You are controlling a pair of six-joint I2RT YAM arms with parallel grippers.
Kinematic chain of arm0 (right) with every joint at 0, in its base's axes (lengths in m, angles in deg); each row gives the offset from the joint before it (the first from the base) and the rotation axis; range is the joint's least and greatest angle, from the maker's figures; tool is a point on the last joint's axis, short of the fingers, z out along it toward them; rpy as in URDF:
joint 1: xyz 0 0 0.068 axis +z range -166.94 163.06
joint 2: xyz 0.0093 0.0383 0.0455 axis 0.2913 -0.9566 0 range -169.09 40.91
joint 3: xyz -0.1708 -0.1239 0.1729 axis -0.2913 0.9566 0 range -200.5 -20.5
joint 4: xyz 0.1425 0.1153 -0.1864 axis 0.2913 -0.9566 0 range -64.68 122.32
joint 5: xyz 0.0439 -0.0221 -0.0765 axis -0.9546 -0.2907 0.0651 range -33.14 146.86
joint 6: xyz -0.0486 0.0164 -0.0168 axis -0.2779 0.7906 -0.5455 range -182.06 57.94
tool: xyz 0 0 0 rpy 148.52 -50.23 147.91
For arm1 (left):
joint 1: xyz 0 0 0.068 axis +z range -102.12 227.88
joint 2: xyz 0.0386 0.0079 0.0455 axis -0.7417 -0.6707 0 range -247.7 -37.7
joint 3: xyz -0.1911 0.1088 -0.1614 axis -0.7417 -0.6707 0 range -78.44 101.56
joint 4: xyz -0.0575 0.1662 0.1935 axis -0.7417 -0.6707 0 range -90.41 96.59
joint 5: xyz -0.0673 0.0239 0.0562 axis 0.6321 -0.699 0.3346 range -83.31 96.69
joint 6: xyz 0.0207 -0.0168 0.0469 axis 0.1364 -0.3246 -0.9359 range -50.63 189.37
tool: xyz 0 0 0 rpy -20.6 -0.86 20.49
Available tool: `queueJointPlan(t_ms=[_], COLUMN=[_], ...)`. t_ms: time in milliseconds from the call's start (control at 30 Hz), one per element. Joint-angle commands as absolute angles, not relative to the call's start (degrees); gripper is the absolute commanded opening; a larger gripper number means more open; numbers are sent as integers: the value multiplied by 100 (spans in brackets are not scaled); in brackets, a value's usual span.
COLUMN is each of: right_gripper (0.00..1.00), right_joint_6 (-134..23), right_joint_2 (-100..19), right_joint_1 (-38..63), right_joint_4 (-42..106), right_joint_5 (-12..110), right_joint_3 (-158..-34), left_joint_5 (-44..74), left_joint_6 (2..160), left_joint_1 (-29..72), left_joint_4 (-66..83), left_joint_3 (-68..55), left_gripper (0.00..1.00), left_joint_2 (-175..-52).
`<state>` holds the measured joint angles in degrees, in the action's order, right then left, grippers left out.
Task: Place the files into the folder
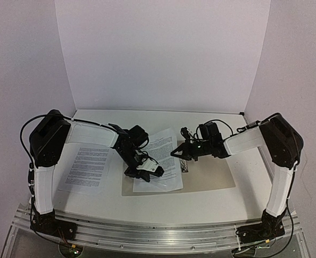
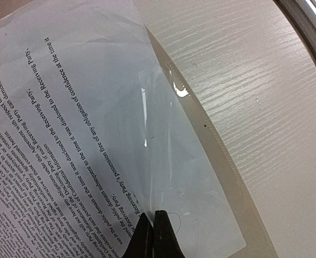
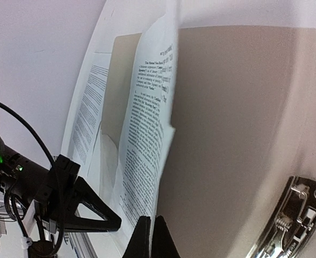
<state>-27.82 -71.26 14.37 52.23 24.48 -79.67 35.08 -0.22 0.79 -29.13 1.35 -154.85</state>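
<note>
The beige folder point(image 1: 212, 172) lies open and flat on the table. A white printed sheet point(image 1: 160, 158) lies tilted over its left half. My left gripper point(image 1: 147, 170) is shut on the edge of the folder's clear plastic pocket; in the left wrist view the jaws point(image 2: 153, 219) pinch the pocket's edge inside the folder's edge point(image 2: 222, 161). My right gripper point(image 1: 176, 152) is shut on the sheet's right edge; in the right wrist view the jaws point(image 3: 151, 224) pinch the sheet point(image 3: 147, 140), lifted above the folder point(image 3: 233, 107). A second sheet point(image 1: 88, 167) lies on the table left of the folder.
The folder's metal clip point(image 3: 295, 215) sits by the spine, also in the top view point(image 1: 184, 165). The white wood-grain table point(image 2: 265, 80) ends at a metal rail point(image 1: 158, 231) in front. White walls close in the back and both sides.
</note>
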Motion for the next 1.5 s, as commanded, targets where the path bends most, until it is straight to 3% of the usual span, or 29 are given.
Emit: queueJointPlan(t_ms=[0, 400, 467, 533, 600, 700, 800, 967, 1467], right_gripper=[0, 0, 9, 26, 35, 41, 32, 1, 0], right_joint_6=[-2717, -2429, -2469, -2585, -2662, -2787, -2770, -2658, -3008], right_joint_2=[-7441, -7705, -7601, -7484, -7396, -7341, -7317, -7547, -8047], right_joint_1=[1589, 1803, 1799, 1801, 1797, 1803, 1804, 1875, 2011], right_joint_4=[5655, 6007, 5879, 5631, 5464, 4981, 4837, 4710, 4823], right_joint_5=[2164, 2491, 2704, 2991, 3180, 3544, 3682, 3436, 3009], right_joint_3=[-8299, -8282, -8239, -8208, -8183, -8292, -8304, -8430, -9073], left_joint_5=[3653, 3748, 3729, 3713, 3709, 3712, 3711, 3640, 3891], left_joint_6=[-353, -490, -487, -478, -481, -480, -498, -604, -1183], left_joint_1=[68, 77, 75, 74, 74, 77, 76, 77, 77], left_joint_4=[-3041, -3126, -3110, -3103, -3102, -3119, -3120, -3064, -2972], left_joint_3=[284, 400, 400, 393, 377, 374, 381, 368, 280], left_gripper=[0, 0, 0, 0, 0, 0, 0, 0, 0], left_joint_2=[-15211, -15249, -15247, -15233, -15223, -15231, -15235, -15238, -14998])
